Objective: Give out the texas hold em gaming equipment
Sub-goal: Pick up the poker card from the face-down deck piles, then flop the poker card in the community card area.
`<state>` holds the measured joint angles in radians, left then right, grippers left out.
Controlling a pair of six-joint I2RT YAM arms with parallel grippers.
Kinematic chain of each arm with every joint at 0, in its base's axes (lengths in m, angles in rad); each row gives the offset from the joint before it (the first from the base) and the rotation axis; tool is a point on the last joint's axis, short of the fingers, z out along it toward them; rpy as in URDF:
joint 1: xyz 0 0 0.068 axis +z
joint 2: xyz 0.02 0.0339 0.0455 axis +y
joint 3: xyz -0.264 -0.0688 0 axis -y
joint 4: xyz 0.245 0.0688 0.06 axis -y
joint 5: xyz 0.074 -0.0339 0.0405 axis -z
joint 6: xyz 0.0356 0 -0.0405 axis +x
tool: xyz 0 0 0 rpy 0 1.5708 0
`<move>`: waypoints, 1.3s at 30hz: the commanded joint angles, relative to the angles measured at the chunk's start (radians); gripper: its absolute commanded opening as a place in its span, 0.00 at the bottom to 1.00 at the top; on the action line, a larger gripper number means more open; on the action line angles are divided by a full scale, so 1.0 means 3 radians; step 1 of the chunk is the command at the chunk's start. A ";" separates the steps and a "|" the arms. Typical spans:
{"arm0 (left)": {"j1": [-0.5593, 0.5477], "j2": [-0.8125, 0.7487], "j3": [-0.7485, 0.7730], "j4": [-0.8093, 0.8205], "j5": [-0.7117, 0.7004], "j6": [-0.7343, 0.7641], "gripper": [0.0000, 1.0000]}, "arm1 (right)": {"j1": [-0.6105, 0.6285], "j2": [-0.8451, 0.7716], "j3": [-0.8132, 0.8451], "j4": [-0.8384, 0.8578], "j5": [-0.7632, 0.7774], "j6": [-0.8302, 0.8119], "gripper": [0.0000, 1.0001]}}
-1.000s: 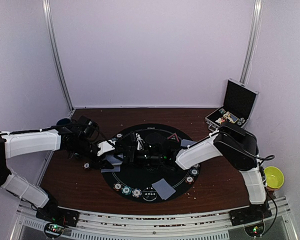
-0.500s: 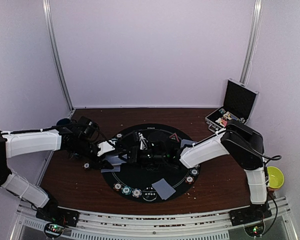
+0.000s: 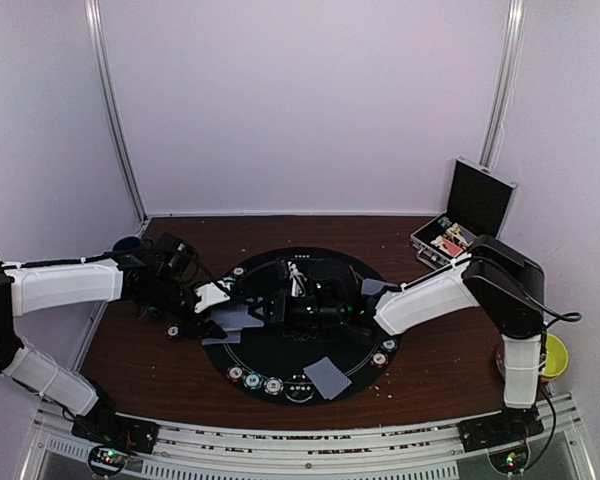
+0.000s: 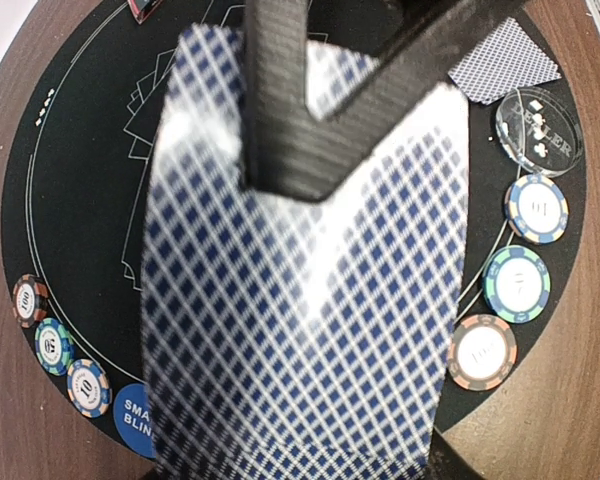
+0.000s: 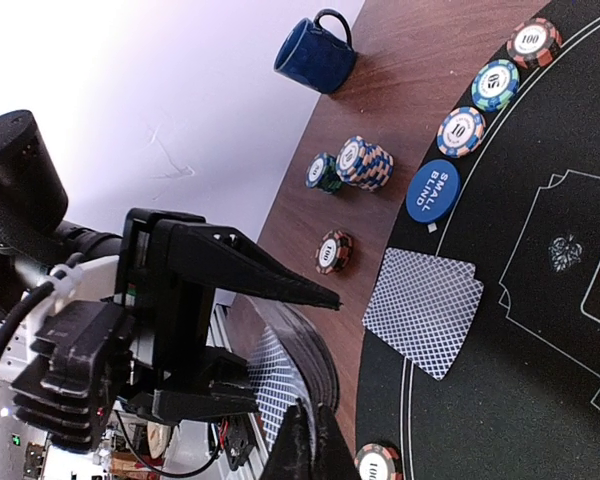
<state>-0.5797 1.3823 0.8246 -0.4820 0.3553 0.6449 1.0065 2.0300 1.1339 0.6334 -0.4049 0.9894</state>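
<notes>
Item: deck [image 4: 300,330], which we logged clamped in the left gripper [image 3: 225,305] jaws. Right gripper [image 5: 305,450] jaws were pressed together, seemingly on the top card [image 5: 278,385]. We judged a slow, single-card peel best.

Robot lab booth, I'd say. Plain white panels [image 3: 310,100] and metal posts [image 3: 113,110] box in the brown surface [image 3: 430,375], arms [image 3: 60,285] bolted to a rail [image 3: 300,452] at 6 o'clock.

The left arm [image 3: 60,285] and right arm [image 3: 430,300] wear smooth white shells over their long links, with bulky black joint housings. A thin black cable [image 3: 558,320] loops out at four o'clock. Black bases [image 3: 115,438] at seven and five o'clock show small green lights. The left pincer's fingers [image 4: 280,110] are matte black, ribbed and wedge-shaped.
</notes>
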 commanded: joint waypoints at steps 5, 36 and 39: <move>0.0009 0.0012 -0.0018 0.0067 0.0063 0.0027 0.53 | -0.0073 -0.0395 -0.0164 -0.0163 0.0118 -0.0151 0.00; 0.0873 -0.0171 -0.0132 -0.0065 -0.0037 0.0245 0.53 | 0.0179 0.0678 0.2242 -0.3067 0.3349 -0.3679 0.00; 0.1039 -0.0147 -0.0163 -0.0070 0.0005 0.0313 0.53 | 0.0237 0.0843 0.2442 -0.3119 0.3371 -0.3900 0.00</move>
<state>-0.3241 1.3472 0.7975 -0.4995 0.3401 0.6941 1.0538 2.2498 1.7779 -0.2470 0.5293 -0.0551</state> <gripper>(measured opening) 0.533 0.010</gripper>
